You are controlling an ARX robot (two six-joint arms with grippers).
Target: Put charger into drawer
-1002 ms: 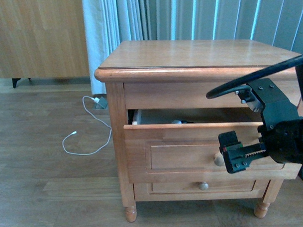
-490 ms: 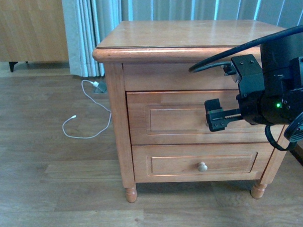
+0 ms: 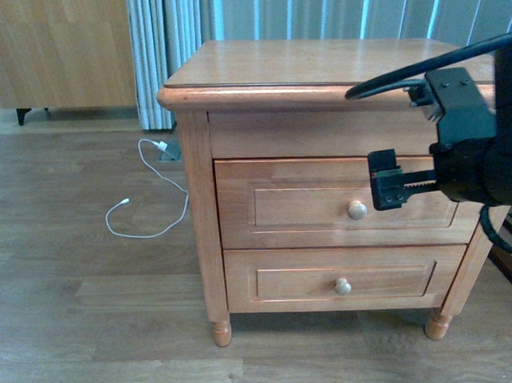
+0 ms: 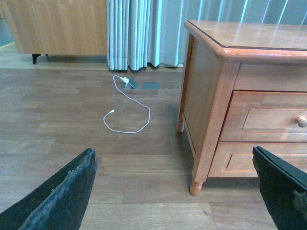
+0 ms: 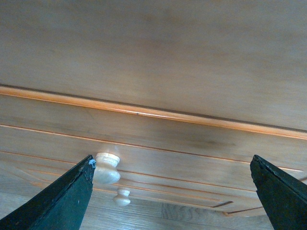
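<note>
Closest to me in the front view is my right gripper [image 3: 384, 191], hanging in front of the nightstand [image 3: 319, 72] just beside the round knob [image 3: 357, 210] of the drawer [image 3: 307, 202]. Its wrist view shows the two fingers [image 5: 62, 199] spread wide apart with nothing between them, only the drawer's front panel and that knob [image 5: 106, 167] ahead of them. I see a green light on the arm's housing, but no writing I can read on it.

My left gripper [image 4: 168, 191] is out of the front view; its own camera shows its fingertips [image 4: 57, 196] set far apart and empty, over bare wood flooring [image 4: 72, 105] beside the cabinet's corner leg.

The drawer sits flush with the cabinet face, fully closed, above the lower drawer [image 3: 326, 280] with its smaller knob [image 3: 342, 285]. I cannot see the charger in any view; where it is I cannot tell.

Farther out on the floor, a thin white cable [image 3: 148, 220] lies in a loose loop, running back to a plug [image 3: 163, 147] by the striped curtain [image 3: 171, 51]. A wooden cabinet [image 3: 57, 47] stands at the far left. No labels or brand marks are legible anywhere.
</note>
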